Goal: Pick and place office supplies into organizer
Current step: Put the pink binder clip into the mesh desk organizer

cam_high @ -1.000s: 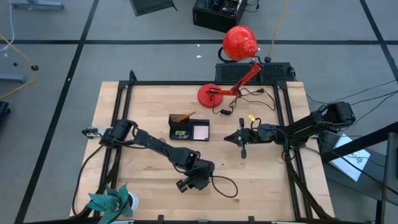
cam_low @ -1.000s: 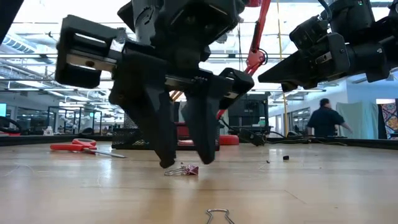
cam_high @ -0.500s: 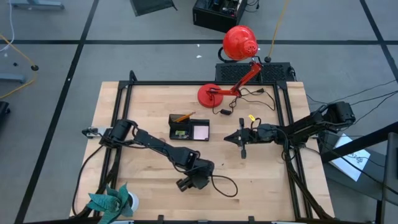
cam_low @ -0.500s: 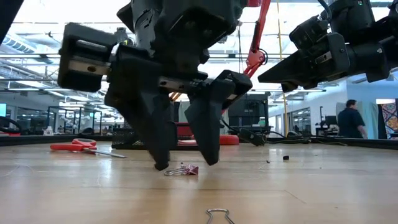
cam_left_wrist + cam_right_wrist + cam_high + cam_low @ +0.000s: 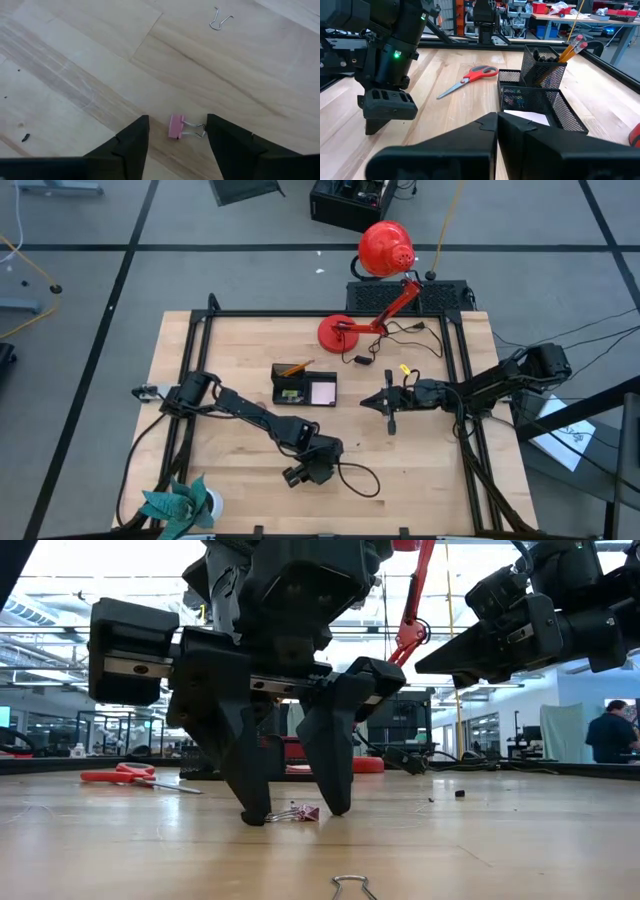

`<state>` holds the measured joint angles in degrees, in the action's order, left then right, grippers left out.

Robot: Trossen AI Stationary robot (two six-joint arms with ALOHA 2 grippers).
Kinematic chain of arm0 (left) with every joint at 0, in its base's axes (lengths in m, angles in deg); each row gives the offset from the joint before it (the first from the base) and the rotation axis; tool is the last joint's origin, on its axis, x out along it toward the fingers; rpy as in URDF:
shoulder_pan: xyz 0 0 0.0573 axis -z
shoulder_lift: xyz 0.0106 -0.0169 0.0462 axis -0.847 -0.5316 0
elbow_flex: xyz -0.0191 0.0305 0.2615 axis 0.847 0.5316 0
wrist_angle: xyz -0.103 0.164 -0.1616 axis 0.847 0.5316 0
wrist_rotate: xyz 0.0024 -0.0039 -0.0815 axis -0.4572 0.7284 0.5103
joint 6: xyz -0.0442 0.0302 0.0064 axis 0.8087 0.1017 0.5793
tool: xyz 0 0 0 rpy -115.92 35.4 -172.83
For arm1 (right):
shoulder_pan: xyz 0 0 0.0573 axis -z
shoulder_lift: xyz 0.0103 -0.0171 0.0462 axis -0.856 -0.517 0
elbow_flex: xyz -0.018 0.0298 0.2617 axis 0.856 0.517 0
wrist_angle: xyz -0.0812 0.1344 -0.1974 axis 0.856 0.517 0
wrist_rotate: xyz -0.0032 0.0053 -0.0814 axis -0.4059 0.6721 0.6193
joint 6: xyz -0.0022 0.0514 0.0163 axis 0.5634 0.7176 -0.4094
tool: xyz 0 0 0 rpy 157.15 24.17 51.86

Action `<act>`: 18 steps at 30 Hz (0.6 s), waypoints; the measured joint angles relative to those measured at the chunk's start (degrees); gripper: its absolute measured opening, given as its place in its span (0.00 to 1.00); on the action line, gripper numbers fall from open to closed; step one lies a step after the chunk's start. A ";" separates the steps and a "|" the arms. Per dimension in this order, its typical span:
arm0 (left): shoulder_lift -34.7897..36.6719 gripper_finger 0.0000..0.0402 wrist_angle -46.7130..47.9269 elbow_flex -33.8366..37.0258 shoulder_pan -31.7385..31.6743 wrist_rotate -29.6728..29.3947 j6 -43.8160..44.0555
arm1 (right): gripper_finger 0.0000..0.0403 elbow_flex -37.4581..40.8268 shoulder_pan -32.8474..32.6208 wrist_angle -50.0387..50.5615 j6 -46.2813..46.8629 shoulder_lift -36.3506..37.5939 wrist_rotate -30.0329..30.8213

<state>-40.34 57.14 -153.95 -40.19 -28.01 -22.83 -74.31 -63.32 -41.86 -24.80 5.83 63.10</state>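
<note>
A small pink binder clip (image 5: 176,126) lies flat on the wooden table, its wire handles (image 5: 195,131) pointing to one side. My left gripper (image 5: 177,120) is open and slants down over it, one fingertip on each side of the clip (image 5: 300,812), low by the tabletop (image 5: 295,814). The black mesh organizer (image 5: 303,387) stands mid-table with an orange pencil (image 5: 293,368) and a pink notepad (image 5: 323,391) in it. Red-handled scissors (image 5: 470,77) lie beside it. My right gripper (image 5: 368,402) hovers shut right of the organizer.
A loose wire clip handle (image 5: 220,20) lies near the table's front edge. A red desk lamp (image 5: 375,290) stands at the back. A teal plant (image 5: 180,502) sits at the near left corner. A black cable (image 5: 360,480) loops beside my left gripper.
My left gripper has opened wider over the pink clip, and its fingertips have come down a little toward the table on either side of it. The clip has stayed where it was. A person in the room behind has walked to the right.
</note>
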 joint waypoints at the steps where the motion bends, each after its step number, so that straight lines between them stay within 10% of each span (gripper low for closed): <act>1: -0.01 0.49 0.00 0.00 0.00 -0.02 -0.08 | 0.01 0.00 0.00 0.00 0.00 0.00 0.02; 18: -0.12 0.16 -0.59 0.02 0.07 -0.30 -0.67 | 0.01 0.00 0.00 0.02 -0.02 -0.02 0.08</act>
<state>-40.46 56.55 -153.93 -40.13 -28.31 -23.50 -74.31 -63.32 -41.84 -24.82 5.82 63.19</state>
